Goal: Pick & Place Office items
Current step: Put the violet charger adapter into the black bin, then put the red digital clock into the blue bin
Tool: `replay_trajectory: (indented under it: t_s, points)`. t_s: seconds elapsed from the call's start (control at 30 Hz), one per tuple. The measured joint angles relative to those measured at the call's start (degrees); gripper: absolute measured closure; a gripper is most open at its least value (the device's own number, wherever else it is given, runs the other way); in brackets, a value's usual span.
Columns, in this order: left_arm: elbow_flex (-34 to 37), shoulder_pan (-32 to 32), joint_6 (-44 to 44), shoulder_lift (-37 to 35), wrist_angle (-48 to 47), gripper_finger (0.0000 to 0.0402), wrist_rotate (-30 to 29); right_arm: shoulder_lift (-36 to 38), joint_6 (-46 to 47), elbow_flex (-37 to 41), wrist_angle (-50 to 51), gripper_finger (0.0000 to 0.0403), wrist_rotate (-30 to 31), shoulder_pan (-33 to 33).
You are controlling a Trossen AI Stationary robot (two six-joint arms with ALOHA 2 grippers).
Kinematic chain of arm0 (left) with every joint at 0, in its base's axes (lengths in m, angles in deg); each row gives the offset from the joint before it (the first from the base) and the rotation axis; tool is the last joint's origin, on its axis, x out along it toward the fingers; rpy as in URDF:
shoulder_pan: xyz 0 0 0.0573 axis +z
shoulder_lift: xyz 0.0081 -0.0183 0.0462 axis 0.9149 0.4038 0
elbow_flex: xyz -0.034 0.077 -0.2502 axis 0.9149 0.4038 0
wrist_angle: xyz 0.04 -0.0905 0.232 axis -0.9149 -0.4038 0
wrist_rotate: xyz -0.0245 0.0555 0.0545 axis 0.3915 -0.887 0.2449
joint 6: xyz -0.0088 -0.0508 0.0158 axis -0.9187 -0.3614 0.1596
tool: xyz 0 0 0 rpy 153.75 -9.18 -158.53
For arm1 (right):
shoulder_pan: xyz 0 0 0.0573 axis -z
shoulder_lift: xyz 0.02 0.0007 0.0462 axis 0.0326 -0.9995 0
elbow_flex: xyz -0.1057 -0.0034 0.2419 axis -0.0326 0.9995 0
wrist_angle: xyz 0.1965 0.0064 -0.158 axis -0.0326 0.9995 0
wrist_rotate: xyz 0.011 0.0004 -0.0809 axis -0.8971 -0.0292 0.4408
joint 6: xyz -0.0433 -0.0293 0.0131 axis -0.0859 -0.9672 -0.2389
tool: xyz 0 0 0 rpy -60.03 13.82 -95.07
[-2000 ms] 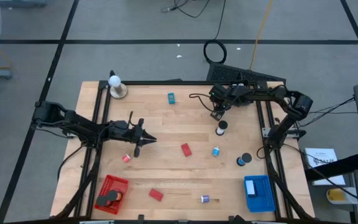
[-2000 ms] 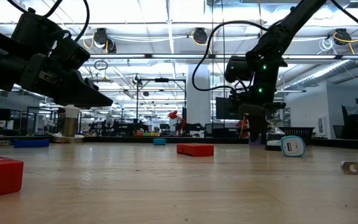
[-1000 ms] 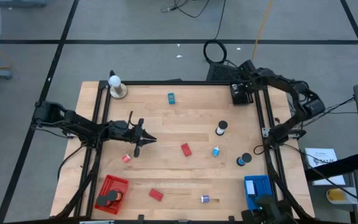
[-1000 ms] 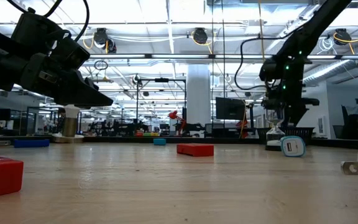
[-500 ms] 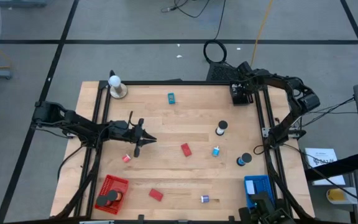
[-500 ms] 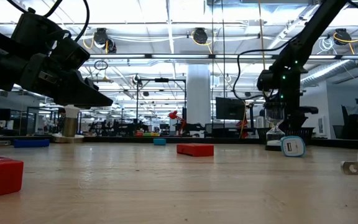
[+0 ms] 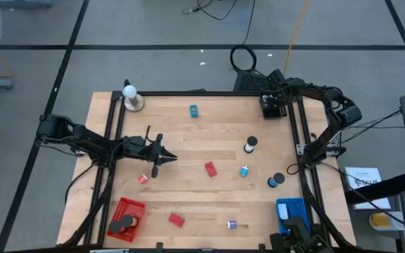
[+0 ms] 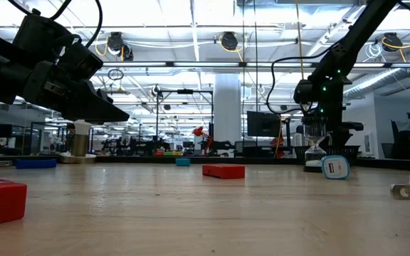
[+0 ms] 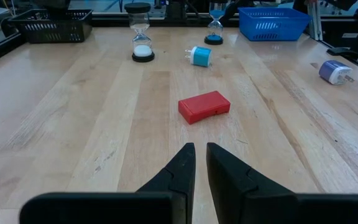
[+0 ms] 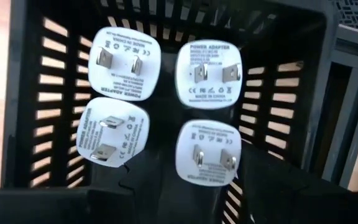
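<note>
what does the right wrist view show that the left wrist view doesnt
Only the right wrist view: four white power adapters, prongs up, lying inside a black slatted basket.

Only the left wrist view: the left gripper, a red block, two hourglasses, a blue basket.

Both: the wooden table.

Bright, even light from ceiling lamps (image 8: 230, 39) — they glare in the low view, arms dark silhouettes; table (image 7: 209, 197) shadows faint.
</note>
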Motion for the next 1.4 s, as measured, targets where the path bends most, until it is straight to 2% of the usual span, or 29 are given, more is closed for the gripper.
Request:
replay_trajectory:
  t_s: [0.13, 0.23, 0.5, 0.63, 0.77, 1.03, 1.23, 1.4]
  points:
    - [0.00, 0.02, 0.06, 0.00, 0.00, 0.0355, 0.00, 0.21, -0.50, 0.00, -0.52, 0.0212, 0.75, 0.00]
    - [0.00, 0.02, 0.07, 0.00, 0.00, 0.0355, 0.00, 1.79, -0.67, 0.00, -0.75, 0.0207, 3.73, -0.02]
    - [0.00, 0.01, 0.09, 0.00, 0.00, 0.0355, 0.00, 11.36, -0.52, 0.00, -0.84, 0.0201, 4.72, -0.24]
    - [0.00, 0.00, 0.09, 0.00, 0.00, 0.0355, 0.00, 17.53, -2.13, 0.00, -0.12, 0.0219, 4.74, -2.37]
    - [0.00, 0.00, 0.09, 0.00, -0.35, 0.0355, 0.00, 24.25, -4.04, 1.42, -1.04, 0.0265, 4.69, -8.40]
    - [0.00, -0.02, -1.03, 0.00, -1.75, 0.0355, -1.61, 36.27, -5.52, 15.85, -21.08, 0.0393, 4.28, -25.26]
    - [0.00, -0.02, -1.63, 0.00, -1.30, 0.0355, -3.50, 38.76, -5.42, 22.81, -35.68, 0.0393, 4.57, -35.66]
    - [-0.26, -0.02, -0.54, 0.00, -1.27, 0.0355, -3.52, 38.45, -9.80, 26.65, -51.45, 0.0399, 4.58, -42.96]
